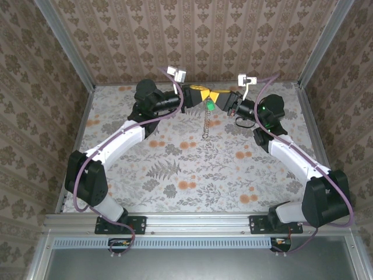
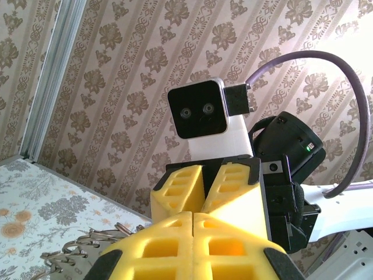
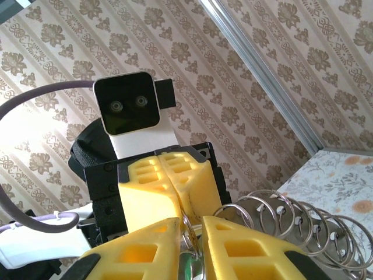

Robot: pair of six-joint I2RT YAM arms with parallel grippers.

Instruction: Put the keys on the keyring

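**Both grippers meet at far centre, key and keyring between them**

Top: left gripper (image 1: 201,92) and right gripper (image 1: 223,99) are tip to tip. The green-headed key (image 1: 209,106) sits just under them. The keyring (image 1: 205,125), a chain of silvery wire rings, hangs to the table (image 1: 175,163).

Left wrist: left gripper (image 2: 192,217) jaws are pressed together, with the rings (image 2: 87,248) at lower left.

Right wrist: right gripper (image 3: 190,223) jaws are nearly closed, pinching the greenish-silver key (image 3: 189,265). The ring coils (image 3: 291,221) fan out to the right.

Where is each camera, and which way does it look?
Top camera: high behind the robot, looking down at the flowery table; left arm, right arm show, yellow left claw facing yellow right claw.
Left wrist camera: on that wrist, faces the right claw; own yellow fingers below.
Right wrist camera: on that wrist, faces the left claw; own yellow fingers below.
Shared: both wrist views catch silvery wire rings.
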